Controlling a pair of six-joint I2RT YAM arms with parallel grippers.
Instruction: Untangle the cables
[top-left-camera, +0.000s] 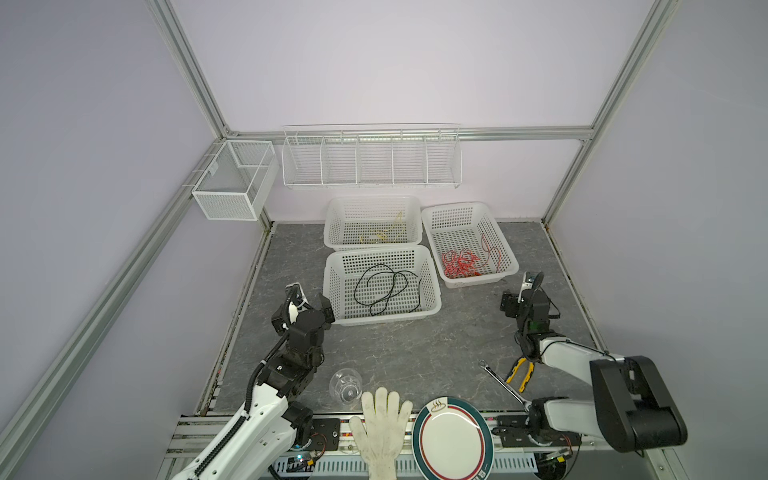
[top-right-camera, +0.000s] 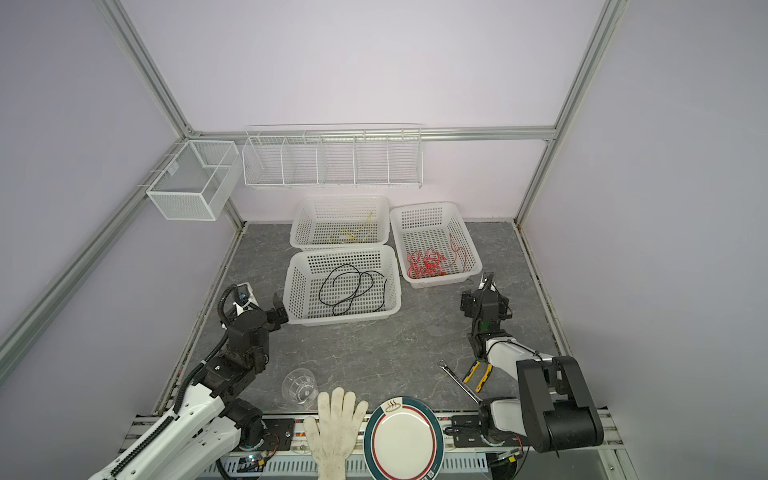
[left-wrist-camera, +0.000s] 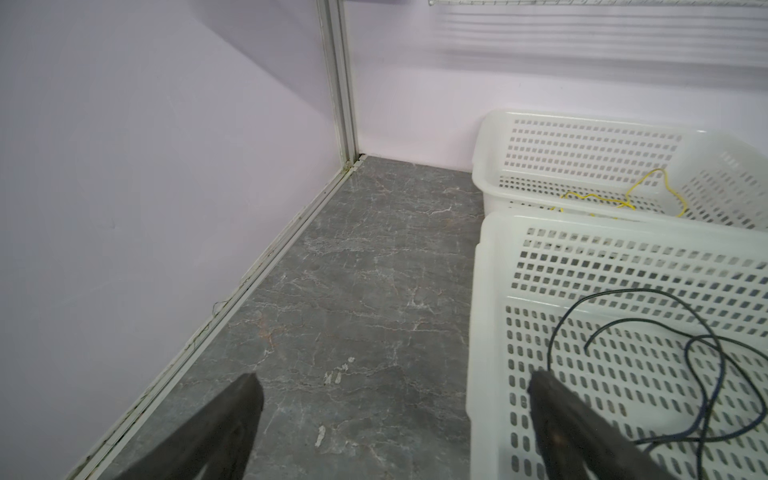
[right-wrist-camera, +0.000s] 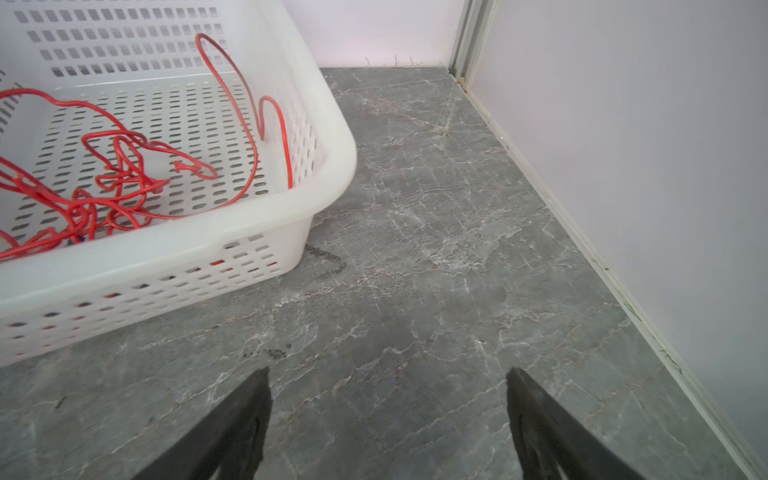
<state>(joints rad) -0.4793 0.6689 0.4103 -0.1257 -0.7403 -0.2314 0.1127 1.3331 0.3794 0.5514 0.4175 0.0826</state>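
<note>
The black cable (top-left-camera: 384, 291), yellow cable (top-left-camera: 384, 235) and red cable (top-left-camera: 461, 264) are found in separate baskets (top-left-camera: 434, 286), seemingly parted, so the wide-spread, empty left gripper (left-wrist-camera: 395, 376) and right gripper (right-wrist-camera: 388, 370) are best held clear of the rims.

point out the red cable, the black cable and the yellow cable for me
red cable (top-left-camera: 457, 266), a top view, on its dense tangle
black cable (left-wrist-camera: 640, 290), left wrist view, on its wide loop's arc
yellow cable (left-wrist-camera: 660, 169), left wrist view, on its raised loop's top
</note>
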